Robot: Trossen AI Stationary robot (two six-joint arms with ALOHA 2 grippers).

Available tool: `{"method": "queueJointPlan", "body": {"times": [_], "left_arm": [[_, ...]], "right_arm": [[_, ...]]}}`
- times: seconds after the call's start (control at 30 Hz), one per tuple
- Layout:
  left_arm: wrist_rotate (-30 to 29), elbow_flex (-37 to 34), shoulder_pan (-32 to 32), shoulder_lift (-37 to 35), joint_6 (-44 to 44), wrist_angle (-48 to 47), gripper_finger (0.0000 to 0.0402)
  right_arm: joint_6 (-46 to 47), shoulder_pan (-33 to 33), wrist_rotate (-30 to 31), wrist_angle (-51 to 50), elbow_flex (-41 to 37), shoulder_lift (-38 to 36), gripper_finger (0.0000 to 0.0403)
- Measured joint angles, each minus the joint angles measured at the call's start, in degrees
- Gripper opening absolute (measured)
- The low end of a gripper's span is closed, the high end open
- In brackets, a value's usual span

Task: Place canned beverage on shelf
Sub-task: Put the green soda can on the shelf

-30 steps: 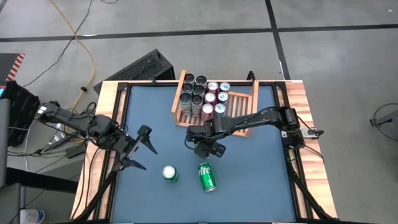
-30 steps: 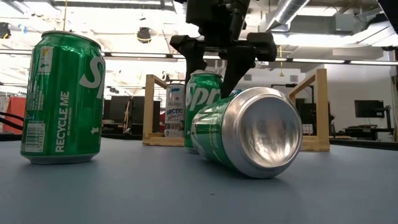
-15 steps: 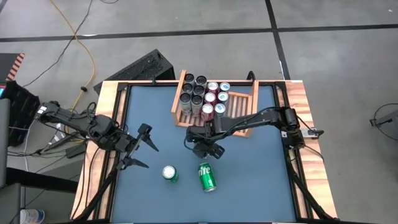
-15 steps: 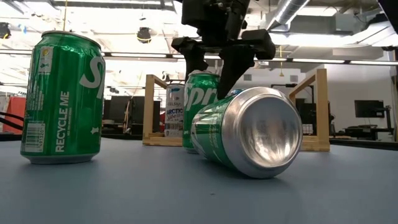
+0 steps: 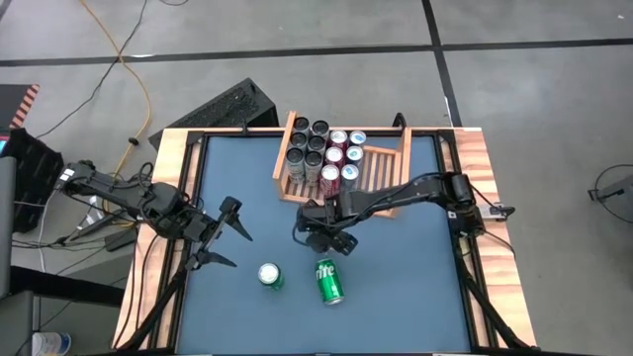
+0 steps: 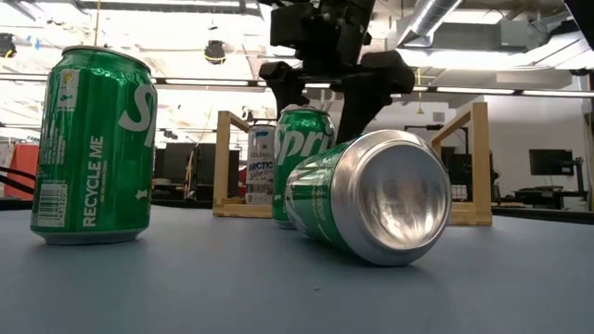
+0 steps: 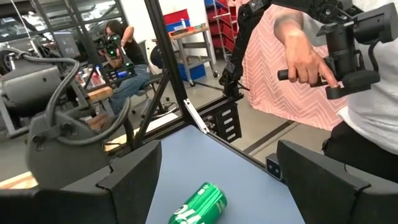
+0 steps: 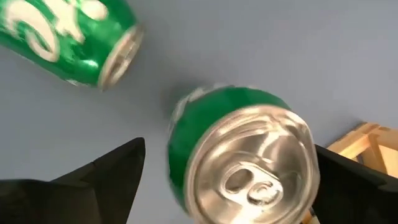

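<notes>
Right gripper (image 5: 323, 227) hangs spread wide over an upright green can (image 6: 302, 165), its fingers (image 6: 373, 85) clear of the sides; earlier they sat closer against it. That can stands on the blue table (image 5: 415, 287) just in front of the shelf (image 5: 401, 163). Left gripper (image 5: 220, 235) waits open at the table's left.
</notes>
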Motion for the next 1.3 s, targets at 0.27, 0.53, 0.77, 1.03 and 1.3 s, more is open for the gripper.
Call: {"method": "queueJointPlan", "body": {"times": [0.27,0.53,0.77,1.03,1.3], "left_arm": [[0.1,0.0,0.0,0.0,-1.9,-0.4,0.0306],[-0.7,0.0,0.0,0.0,-3.2,-1.2,0.0306],[-1.8,0.0,0.0,0.0,-3.8,-3.8,0.0306],[-4.7,0.0,0.0,0.0,-4.4,-5.9,0.0306],[-5.0,-0.2,0.0,0.0,-5.0,-6.9,0.0306]], "right_arm": [[20.5,-0.8,0.0,-3.9,8.3,-0.1,0.0399],[56.6,-5.1,-2.8,-13.2,15.9,-0.3,0.0393],[70.9,-3.9,-8.7,-13.6,16.2,-0.2,0.0395],[75.3,-1.4,-1.6,-12.3,16.1,0.3,0.0396],[75.3,-0.8,4.5,-14.6,16.2,2.2,0.0396]]}}
